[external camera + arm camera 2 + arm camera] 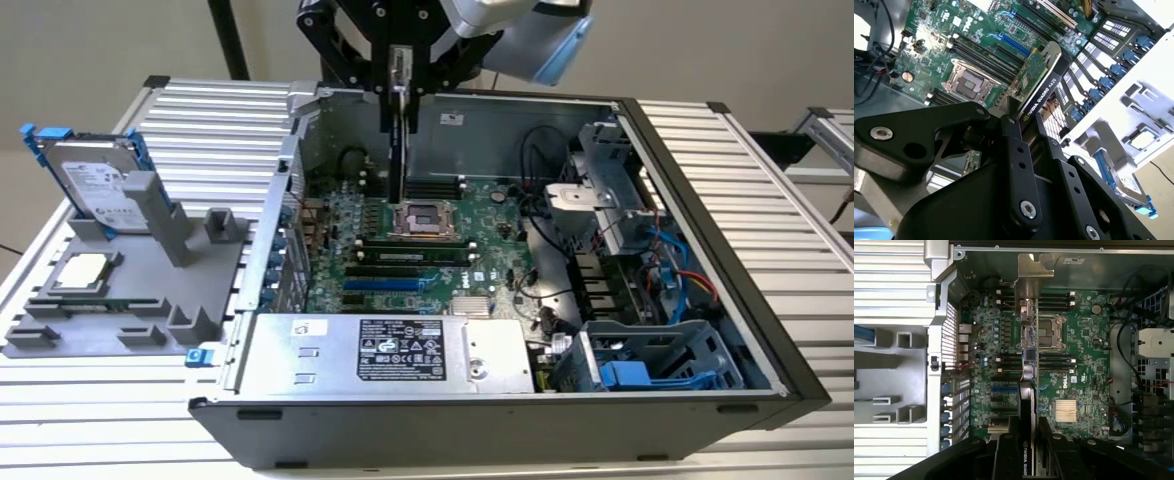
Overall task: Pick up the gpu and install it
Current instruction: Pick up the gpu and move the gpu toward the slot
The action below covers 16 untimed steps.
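Black jaws sit nearest the lens in both wrist views, and you can see them clamped on the gpu (pixel 1040 86), one against each face of the card. Underneath lies a ribbed metal tabletop (pixel 107 420) against a pale wall. It carries the open computer case (pixel 467 435) and, at the exterior view's left, a grey holder (pixel 147 290) with a hard drive (pixel 94 180) and a CPU chip (pixel 83 270). Your room to move is the case's open side, bounded by its walls, with the power supply (pixel 387 350) along the near edge and a drive cage (pixel 667 355) toward the exterior view's right. The gpu hangs on edge over the motherboard (pixel 501 245) near the CPU socket (pixel 430 218), its long axis close to level and its silver bracket (pixel 1035 265) at the end away from the jaws.
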Each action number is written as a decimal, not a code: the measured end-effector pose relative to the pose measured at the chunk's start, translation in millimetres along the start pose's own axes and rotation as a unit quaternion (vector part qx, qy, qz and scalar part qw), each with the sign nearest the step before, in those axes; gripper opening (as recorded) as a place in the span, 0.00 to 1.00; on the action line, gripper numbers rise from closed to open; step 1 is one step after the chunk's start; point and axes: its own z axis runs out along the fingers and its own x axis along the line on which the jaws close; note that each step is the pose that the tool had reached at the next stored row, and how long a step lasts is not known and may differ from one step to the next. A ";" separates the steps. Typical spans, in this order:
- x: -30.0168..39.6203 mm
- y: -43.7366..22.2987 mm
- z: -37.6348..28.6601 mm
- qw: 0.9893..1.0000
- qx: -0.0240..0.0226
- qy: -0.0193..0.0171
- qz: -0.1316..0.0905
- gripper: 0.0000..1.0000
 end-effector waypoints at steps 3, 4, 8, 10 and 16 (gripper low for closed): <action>-2.1 0.0 0.1 1.000 0.000 0.000 0.000 0.00; -2.8 0.0 0.1 1.000 0.000 0.000 0.000 0.00; -5.5 0.0 0.1 1.000 0.000 0.000 0.000 0.00; -6.5 0.0 0.1 1.000 0.000 0.000 0.000 0.00; -7.5 0.1 0.1 1.000 0.000 0.000 0.000 0.00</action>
